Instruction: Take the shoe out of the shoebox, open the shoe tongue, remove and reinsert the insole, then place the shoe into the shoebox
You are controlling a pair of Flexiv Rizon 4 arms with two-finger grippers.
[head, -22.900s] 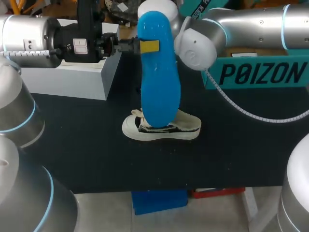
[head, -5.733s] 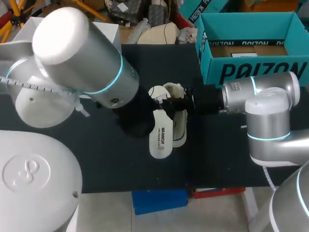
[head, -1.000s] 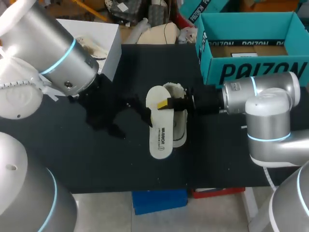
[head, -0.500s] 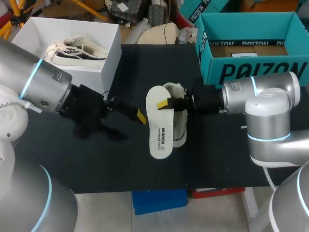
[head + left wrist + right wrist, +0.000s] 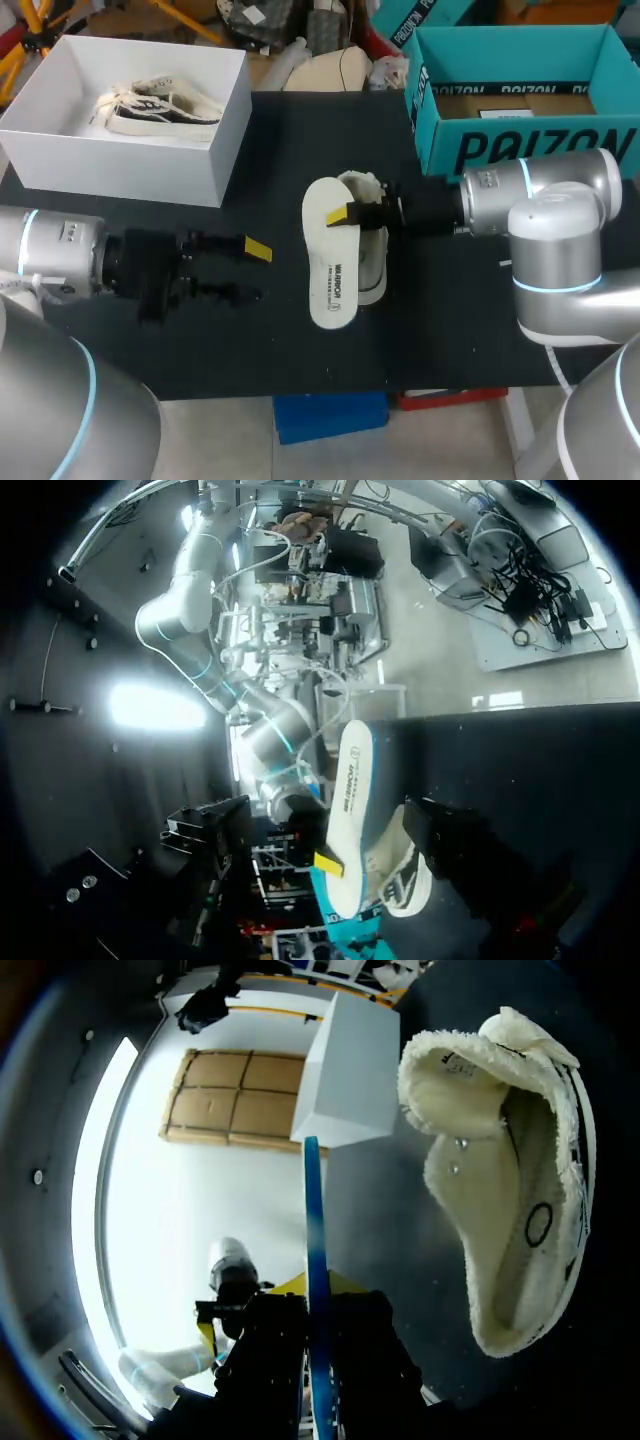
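Now that the left claw (image 5: 250,271) has drawn back to the near left of the desk (image 5: 440,340), fingers spread and empty, reinsertion looks to rest with the right claw (image 5: 346,214) alone. It is clenched on the insole (image 5: 330,268), which lies partly over the shoe (image 5: 373,260) mid-desk. Open desk surrounds them. The white box (image 5: 130,165) and the teal shoebox (image 5: 520,150) stand well apart at the far edge.

Silver arms (image 5: 545,225) with cyan rings (image 5: 524,178), black end effectors (image 5: 252,271) tipped yellow
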